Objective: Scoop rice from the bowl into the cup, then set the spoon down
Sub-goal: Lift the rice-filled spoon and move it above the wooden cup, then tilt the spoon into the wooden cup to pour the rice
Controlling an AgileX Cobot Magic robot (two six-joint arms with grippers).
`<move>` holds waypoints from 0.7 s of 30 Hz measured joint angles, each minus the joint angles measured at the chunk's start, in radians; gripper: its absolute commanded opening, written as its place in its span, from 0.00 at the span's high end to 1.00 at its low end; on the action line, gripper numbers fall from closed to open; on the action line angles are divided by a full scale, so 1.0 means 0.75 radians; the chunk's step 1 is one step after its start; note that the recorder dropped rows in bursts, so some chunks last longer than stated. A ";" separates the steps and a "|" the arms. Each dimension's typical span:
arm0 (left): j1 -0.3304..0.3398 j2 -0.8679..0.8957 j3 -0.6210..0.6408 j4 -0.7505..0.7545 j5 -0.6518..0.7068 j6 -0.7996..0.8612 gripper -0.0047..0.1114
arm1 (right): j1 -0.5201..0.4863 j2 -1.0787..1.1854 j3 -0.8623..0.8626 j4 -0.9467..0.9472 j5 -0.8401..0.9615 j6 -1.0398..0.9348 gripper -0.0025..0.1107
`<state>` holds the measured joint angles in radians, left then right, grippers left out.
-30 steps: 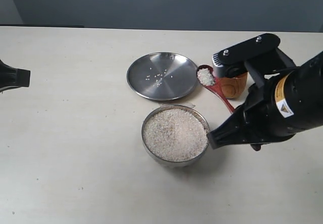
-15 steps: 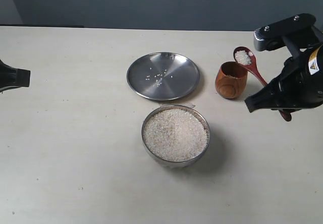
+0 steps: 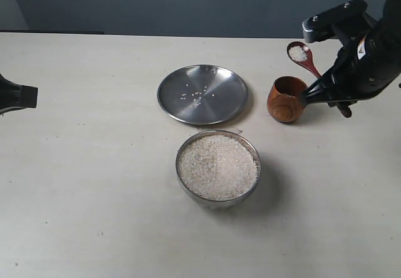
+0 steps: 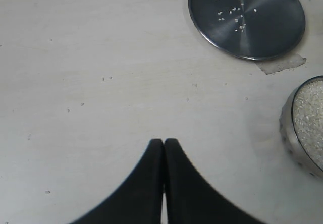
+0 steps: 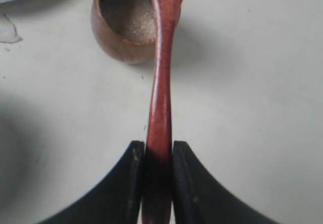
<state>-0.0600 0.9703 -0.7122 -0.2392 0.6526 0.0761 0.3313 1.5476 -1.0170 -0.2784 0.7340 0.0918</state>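
The steel bowl [image 3: 218, 167] sits near the middle of the table, full of white rice [image 3: 217, 166]; its side also shows in the left wrist view [image 4: 303, 128]. To its upper right stands the wooden cup [image 3: 287, 99] with some rice inside [image 5: 132, 18]. My right gripper [image 5: 158, 148] is shut on the handle of the wooden spoon [image 5: 160, 108]. The spoon's bowl [image 3: 299, 52] carries a heap of rice, raised above and just behind the cup. At the far left, my left gripper [image 4: 163, 142] hangs shut and holding nothing.
A flat steel plate [image 3: 202, 94] with a few stray grains lies behind the bowl. A scrap of clear tape [image 4: 281, 63] sticks to the table beside the plate. The right arm's black body [image 3: 363, 59] hangs to the right of the cup.
The right arm has carried the loaded spoon from beside the bowl up and to the right, past the cup, then back a little toward it. The left gripper has not moved.
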 measured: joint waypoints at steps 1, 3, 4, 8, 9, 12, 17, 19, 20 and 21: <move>0.000 0.000 0.000 0.000 0.000 0.000 0.96 | 0.000 0.017 -0.016 -0.015 0.003 -0.003 0.98; 0.000 0.000 0.000 0.000 0.000 0.000 0.96 | 0.000 0.057 -0.038 -0.053 0.011 -0.009 0.98; 0.000 0.000 0.000 0.000 0.000 0.000 0.96 | 0.000 0.072 -0.041 -0.070 0.018 -0.008 0.98; 0.000 0.000 0.000 0.000 0.000 0.000 0.96 | 0.000 0.139 -0.044 -0.125 0.028 -0.011 0.98; 0.000 0.000 0.000 0.000 0.000 0.000 0.96 | 0.000 0.153 -0.044 -0.140 0.032 -0.014 0.98; 0.000 0.000 0.000 0.000 0.000 0.000 0.96 | 0.000 0.182 -0.044 -0.201 0.042 -0.014 0.98; 0.000 0.000 0.000 0.000 0.000 0.000 0.96 | 0.000 0.191 -0.044 -0.306 0.061 -0.014 0.98; 0.000 0.000 0.000 0.000 0.000 0.000 0.96 | 0.009 0.191 -0.044 -0.342 0.079 -0.014 0.98; 0.000 0.000 0.000 0.000 0.000 0.000 0.96 | 0.016 0.193 -0.044 -0.357 0.085 -0.014 0.98; 0.000 0.000 0.000 0.000 0.000 0.000 0.96 | 0.038 0.202 -0.044 -0.397 0.106 -0.014 0.98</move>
<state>-0.0600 0.9703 -0.7122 -0.2392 0.6526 0.0761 0.3596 1.6992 -1.0502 -0.5759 0.8131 0.0811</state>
